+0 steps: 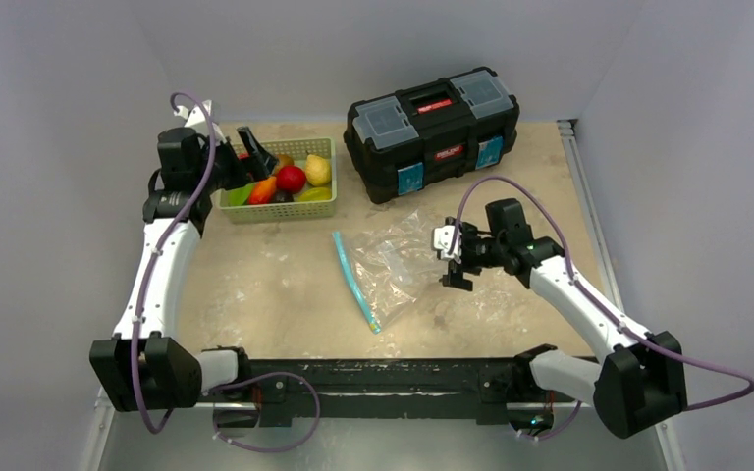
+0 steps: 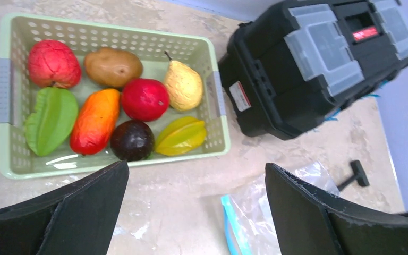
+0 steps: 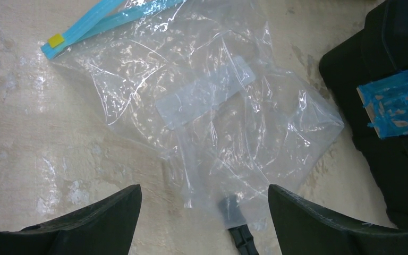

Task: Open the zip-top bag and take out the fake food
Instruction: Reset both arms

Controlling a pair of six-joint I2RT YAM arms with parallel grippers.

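Closer, left gripper (image 2: pixel 195 170) agape by fake food (image 2: pixel 144 99), right gripper (image 3: pixel 204 191) agape above zip-top bag (image 3: pixel 207 95)

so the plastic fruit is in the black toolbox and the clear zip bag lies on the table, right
No: the glossy plastic fruit is in the green perforated basket, not the black plastic toolbox; the left wrist view shows it. The clear crinkly zip bag lies on the table.

Eight pieces fake food (image 2: pixel 145 99) — one each: zip-top bag (image 3: pixel 218 106), basket (image 2: pixel 111 27), toolbox (image 2: pixel 308 69).
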